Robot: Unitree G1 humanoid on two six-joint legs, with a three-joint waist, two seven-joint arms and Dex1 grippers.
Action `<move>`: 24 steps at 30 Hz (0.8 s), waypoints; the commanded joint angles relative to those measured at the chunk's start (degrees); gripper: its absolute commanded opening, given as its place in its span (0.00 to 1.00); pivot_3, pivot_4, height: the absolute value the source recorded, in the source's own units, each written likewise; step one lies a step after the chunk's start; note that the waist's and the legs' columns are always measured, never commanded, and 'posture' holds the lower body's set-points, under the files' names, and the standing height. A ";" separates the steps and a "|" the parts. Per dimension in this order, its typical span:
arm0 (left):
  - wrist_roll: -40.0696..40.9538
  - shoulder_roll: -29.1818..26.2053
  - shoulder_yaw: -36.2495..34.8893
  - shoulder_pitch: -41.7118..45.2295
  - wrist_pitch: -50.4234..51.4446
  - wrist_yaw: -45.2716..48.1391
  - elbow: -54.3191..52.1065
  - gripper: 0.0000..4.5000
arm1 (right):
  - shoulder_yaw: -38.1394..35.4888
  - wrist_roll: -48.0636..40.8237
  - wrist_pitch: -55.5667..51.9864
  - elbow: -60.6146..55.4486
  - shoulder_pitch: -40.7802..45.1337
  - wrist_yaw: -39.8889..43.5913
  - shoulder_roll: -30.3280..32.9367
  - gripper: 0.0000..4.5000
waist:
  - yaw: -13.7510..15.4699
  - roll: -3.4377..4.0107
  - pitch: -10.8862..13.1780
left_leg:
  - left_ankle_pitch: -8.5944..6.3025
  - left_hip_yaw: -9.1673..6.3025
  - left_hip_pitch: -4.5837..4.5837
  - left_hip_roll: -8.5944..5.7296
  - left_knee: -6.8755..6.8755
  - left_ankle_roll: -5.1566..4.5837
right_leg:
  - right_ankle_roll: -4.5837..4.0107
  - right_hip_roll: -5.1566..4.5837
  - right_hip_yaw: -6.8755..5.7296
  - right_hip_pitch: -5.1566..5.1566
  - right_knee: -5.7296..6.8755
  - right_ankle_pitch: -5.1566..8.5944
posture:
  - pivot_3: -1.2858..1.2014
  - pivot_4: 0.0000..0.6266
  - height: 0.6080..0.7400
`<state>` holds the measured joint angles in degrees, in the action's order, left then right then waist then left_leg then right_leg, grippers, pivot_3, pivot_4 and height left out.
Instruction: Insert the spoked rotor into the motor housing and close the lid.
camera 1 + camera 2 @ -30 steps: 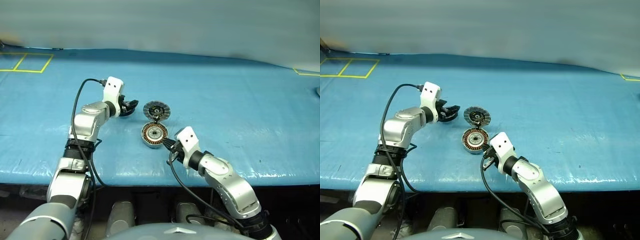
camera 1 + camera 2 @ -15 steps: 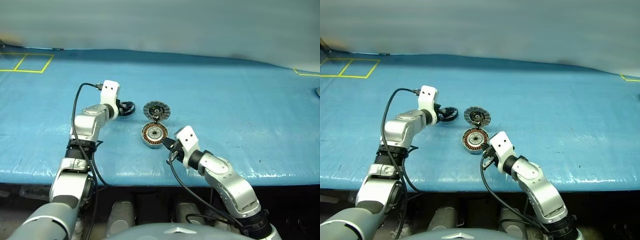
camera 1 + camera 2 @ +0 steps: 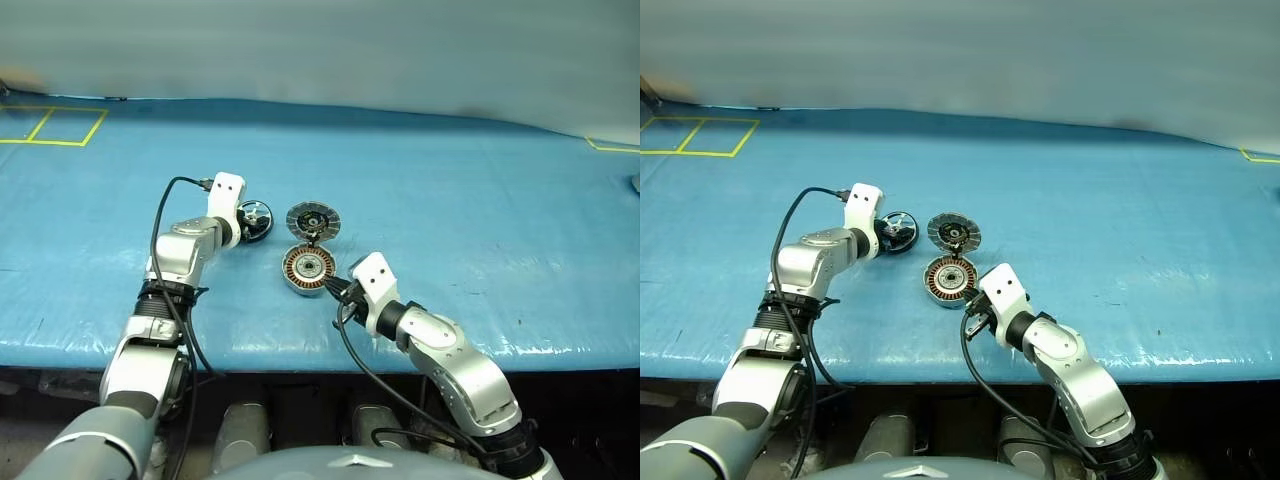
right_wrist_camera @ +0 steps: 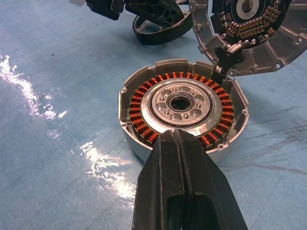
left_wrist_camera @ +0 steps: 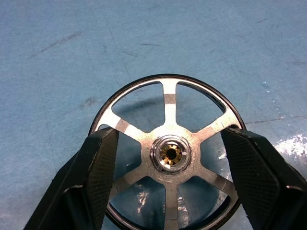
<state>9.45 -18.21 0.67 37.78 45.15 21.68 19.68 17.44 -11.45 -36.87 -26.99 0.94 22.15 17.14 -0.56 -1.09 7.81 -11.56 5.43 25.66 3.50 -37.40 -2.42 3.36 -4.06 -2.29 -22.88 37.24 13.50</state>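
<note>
Your left pincer (image 5: 168, 182) grips the rotor (image 5: 169, 154), fingers clamped on opposite sides of the rim. Right pincer (image 4: 181, 158), shut, sits on the housing (image 4: 183, 106) rim and could nudge it.

Table under a blue cover

The table (image 3: 480, 200) is spread with a wrinkled blue sheet; yellow tape squares (image 3: 55, 125) are marked at its far left corner, and another yellow tape mark (image 3: 610, 146) is seen far right.

surface: blue sheet (image 3: 480, 200), wrinkled, glare spots along near edge
markings: yellow tape squares (image 3: 50, 125) upper left, another yellow corner (image 3: 612, 146) far right
backdrop: plain grey-white wall (image 3: 320, 50), top of frame
</note>
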 commanded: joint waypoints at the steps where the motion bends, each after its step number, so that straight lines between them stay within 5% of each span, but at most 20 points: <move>1: -0.42 -0.63 0.76 -0.84 1.48 0.79 -1.67 0.54 | -0.33 -0.21 0.10 -1.72 0.36 -0.16 -0.53 0.00 | 0.09 0.00 0.00 | 0.00 -0.01 -0.03 0.00 0.00 0.00 | -0.01 0.00 0.00 0.02 0.00 0.00 | 0.52 0.24 1.00; 6: -0.89 -1.83 0.73 -1.47 2.63 1.16 -2.42 0.29 | -0.22 -0.06 -0.04 -1.31 0.85 -0.11 -0.78 0.00 | 0.06 0.03 -0.03 | 0.01 -0.14 -0.16 0.03 -0.15 0.00 | -0.23 -0.01 -0.10 0.01 0.00 0.13 | 0.52 0.24 1.00; 16: -0.31 -4.05 0.30 -2.99 2.79 2.81 -5.34 0.29 | -0.35 -0.10 -0.65 -1.51 1.03 -0.21 -0.98 0.00 | -0.23 0.05 -0.03 | 0.05 -0.09 -0.17 0.10 -0.23 -0.04 | -0.40 -0.06 -0.09 -0.05 0.01 -0.01 | 0.52 0.24 1.00; 24: 4.99 -15.20 -2.52 -11.87 2.52 13.98 -22.73 0.29 | -3.54 -3.04 5.20 -3.61 -2.47 2.05 -1.28 0.00 | -0.48 0.05 -0.02 | 0.07 -0.02 -0.06 0.23 0.05 0.05 | -0.44 -0.07 -0.05 -0.09 0.10 0.02 | 0.52 0.24 1.00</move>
<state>12.52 -31.41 0.20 26.21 47.50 32.60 2.36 15.83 -12.73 -34.61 -28.09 -0.70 23.20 16.16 -1.04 -1.04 7.80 -11.49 5.42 25.61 3.83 -37.31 -2.35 2.78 -4.13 -2.35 -23.03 37.34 13.61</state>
